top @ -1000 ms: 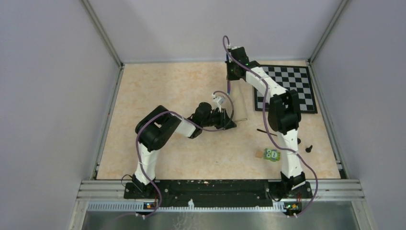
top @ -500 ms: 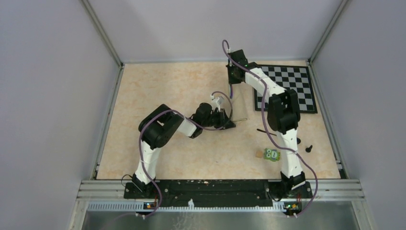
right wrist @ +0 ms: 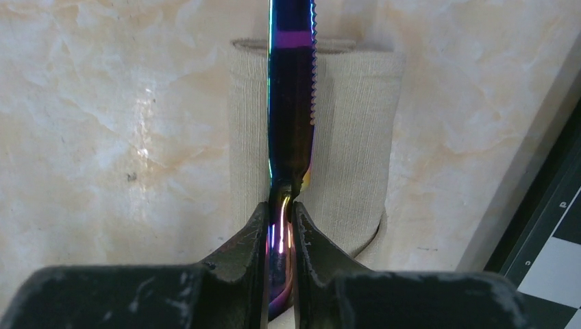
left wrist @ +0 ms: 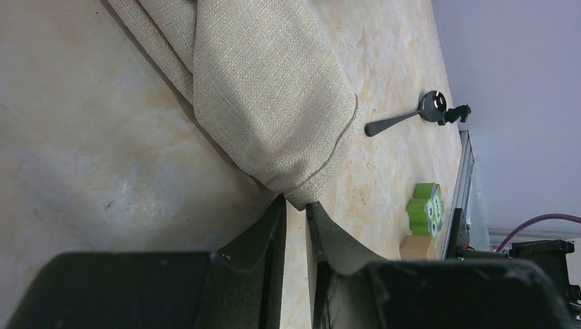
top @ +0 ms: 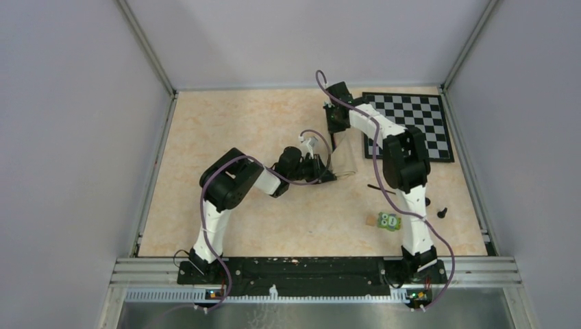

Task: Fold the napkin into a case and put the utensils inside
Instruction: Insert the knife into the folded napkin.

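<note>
The napkin is folded into a narrow beige case [left wrist: 274,89], which lies mid-table [top: 347,156]. My left gripper [left wrist: 296,204] is shut on the case's near corner; it also shows in the top view [top: 331,175]. My right gripper [right wrist: 281,205] is shut on the handle of a purple-blue knife [right wrist: 291,103], whose blade points back past the case's far end. In the top view the right gripper [top: 334,130] hangs over the case's far end. A dark spoon [left wrist: 397,122] lies on the table to the right of the case [top: 375,186].
The chessboard [top: 411,123] lies at the back right, close beside the case [right wrist: 555,247]. A green block with white dots [top: 390,221] and a small wooden block [left wrist: 418,247] sit at the near right. A black knob [top: 442,212] lies by the right edge.
My right gripper has come nearer and lower with the knife, over the case's far end. My left gripper has shifted slightly, still holding the corner.
</note>
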`<state>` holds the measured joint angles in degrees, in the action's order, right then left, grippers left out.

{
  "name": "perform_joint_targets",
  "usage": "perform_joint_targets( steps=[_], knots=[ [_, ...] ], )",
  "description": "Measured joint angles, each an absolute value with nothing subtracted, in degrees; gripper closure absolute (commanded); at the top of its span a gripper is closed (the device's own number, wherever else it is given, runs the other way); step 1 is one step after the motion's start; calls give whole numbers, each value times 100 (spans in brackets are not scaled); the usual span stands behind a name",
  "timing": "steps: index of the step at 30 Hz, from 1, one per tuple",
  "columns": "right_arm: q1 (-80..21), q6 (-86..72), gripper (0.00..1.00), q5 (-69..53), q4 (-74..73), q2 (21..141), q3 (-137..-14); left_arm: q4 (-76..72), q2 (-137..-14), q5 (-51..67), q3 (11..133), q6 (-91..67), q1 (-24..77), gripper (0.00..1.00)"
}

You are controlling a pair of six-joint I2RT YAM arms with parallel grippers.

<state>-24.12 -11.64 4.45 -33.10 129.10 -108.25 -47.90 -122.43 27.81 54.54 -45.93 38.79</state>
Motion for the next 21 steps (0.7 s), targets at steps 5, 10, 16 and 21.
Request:
perform_joint_targets(
  steps=[5, 10, 16, 21],
  knots=[
    [-2427, -1168, 100, 377, -3422, 12855, -10672, -4790, -12254, 2781, 5454, -4626, 3872, 78],
    [-2427, -1177, 100, 314, -3516, 12617, -10370, -4783, -12256, 2781, 5461, -4641, 3872, 78],
    [-2434, -1212, 100, 239, -3629, 12488, -10261, -4788, -12309, 2790, 5511, -4687, 3846, 78],
    [-2460, -1223, 100, 172, -3747, 12422, -10149, -4781, -12331, 2816, 5546, -4707, 3822, 78]
  ],
)
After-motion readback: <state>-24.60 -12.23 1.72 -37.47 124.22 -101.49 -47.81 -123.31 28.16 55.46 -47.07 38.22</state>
